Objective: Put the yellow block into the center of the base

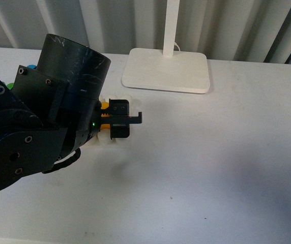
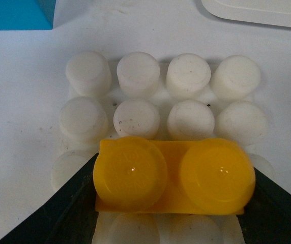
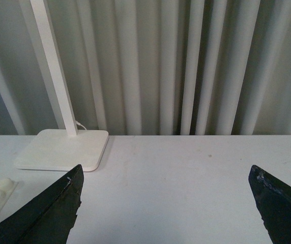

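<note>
Clamping the yellow block (image 2: 171, 175) studs-up, left hand (image 1: 120, 118) holds it along the base (image 2: 138, 73) rows

From the front camera, my left arm (image 1: 38, 137) bulks over the near-left of the table (image 1: 227, 168) and covers most of the base (image 1: 106, 140), so there is no way in from that side. The lamp foot (image 1: 166, 70) and its pole (image 1: 170, 23) stand behind and to the right of the base, near only its far-right corner, and leave most of the far side open. In the left wrist view, the yellow block (image 2: 171, 175) fills the gap between the left gripper's (image 1: 119, 118) fingers (image 2: 66, 213), and a blue brick (image 2: 16, 14) lies off one base corner. The right gripper (image 3: 166, 170), fingers wide apart, faces open table, with free room to the right and front.
</note>
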Robot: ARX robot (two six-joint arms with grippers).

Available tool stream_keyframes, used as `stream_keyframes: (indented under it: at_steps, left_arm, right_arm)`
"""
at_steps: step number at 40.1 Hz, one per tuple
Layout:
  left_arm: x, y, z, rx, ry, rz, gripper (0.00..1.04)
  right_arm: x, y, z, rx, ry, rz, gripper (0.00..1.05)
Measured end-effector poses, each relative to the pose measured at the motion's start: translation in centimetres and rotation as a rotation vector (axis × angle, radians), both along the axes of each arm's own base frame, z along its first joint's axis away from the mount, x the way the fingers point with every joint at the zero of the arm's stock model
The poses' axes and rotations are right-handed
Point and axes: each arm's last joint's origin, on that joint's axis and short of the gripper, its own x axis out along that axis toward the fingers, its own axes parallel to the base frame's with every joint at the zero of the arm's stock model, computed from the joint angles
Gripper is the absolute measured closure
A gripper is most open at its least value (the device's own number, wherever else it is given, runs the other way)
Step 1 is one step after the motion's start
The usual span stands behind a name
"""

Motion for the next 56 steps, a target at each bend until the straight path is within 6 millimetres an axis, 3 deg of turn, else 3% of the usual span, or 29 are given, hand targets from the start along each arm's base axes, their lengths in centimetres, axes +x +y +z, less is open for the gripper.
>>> stream_keyframes:
  at_steps: [22,23,29,37,40,51,56]
  left_arm:
    - [0.3,0.2,0.0,0.002,-0.007,-0.010,0.39]
    - [0.3,0.3,0.1,0.000,-0.007,-0.010,0.38]
    - [0.5,0.6,1.2,-0.012,-0.023,-0.029,0.05]
    - [0.6,1.3,4.4,-0.032,-0.106,-0.018,0.06]
    - [0.2,2.3,5.9,-0.046,-0.143,-0.004,0.06]
    - [-4.6,9.4,11.5,-0.194,-0.267,0.078,0.06]
    - [-7.0,11.8,11.8,-0.107,-0.531,0.071,0.25]
  right_arm:
    - [0.0,0.0,0.0,0.000,0.000,0.000,0.09]
    - [0.0,0.0,0.0,0.000,0.000,0.000,0.09]
    - [0.0,0.0,0.0,0.000,0.000,0.000,0.09]
    - [0.0,0.0,0.0,0.000,0.000,0.000,0.09]
    - [0.0,0.0,0.0,0.000,0.000,0.000,0.09]
    - [0.0,0.0,0.0,0.000,0.000,0.000,0.09]
    - [0.0,0.0,0.0,0.000,0.000,0.000,0.09]
